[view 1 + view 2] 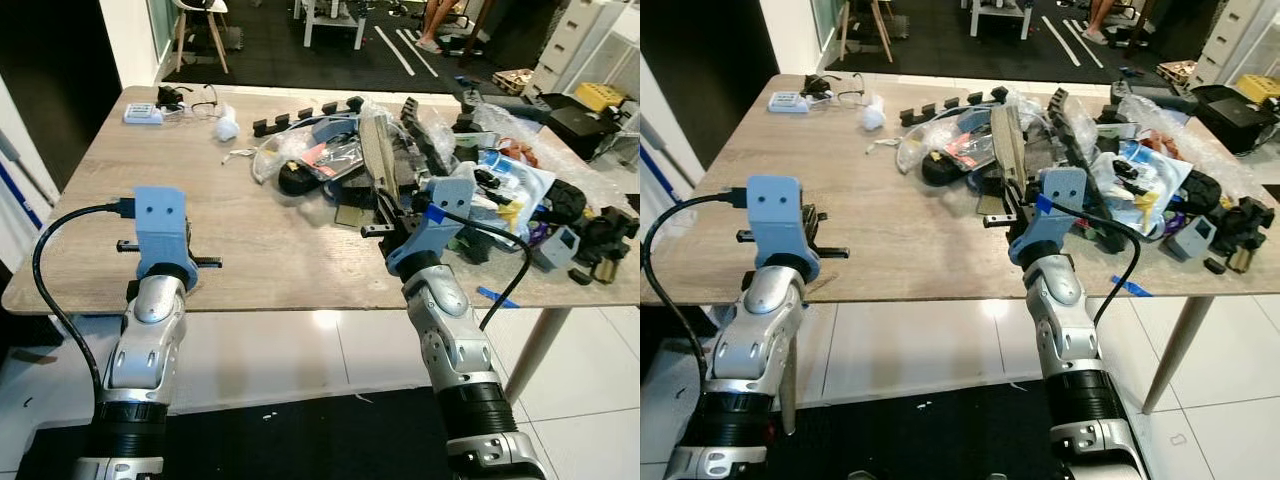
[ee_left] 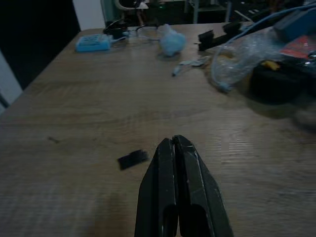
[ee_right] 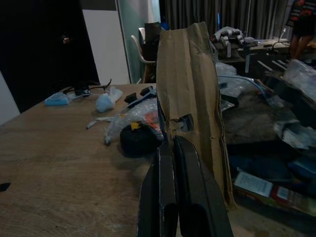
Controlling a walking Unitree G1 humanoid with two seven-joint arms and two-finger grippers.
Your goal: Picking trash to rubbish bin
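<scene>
Brown cardboard strip (image 3: pixel 190 84) stands upright, pinched in the right pincer (image 3: pixel 174 140) above the table (image 1: pixel 270 250), the clutter pile (image 1: pixel 450 180) at its two o'clock. Left pincer (image 2: pixel 174 143) is pressed closed on nothing, hovering low, a small black chip (image 2: pixel 133 159) at its ten o'clock.

Left arm rises at lower left of the head view, its left gripper (image 2: pixel 174 148) with fingers pressed together. Right arm stands at lower centre-right, the right gripper (image 3: pixel 173 143) clamped likewise.
</scene>
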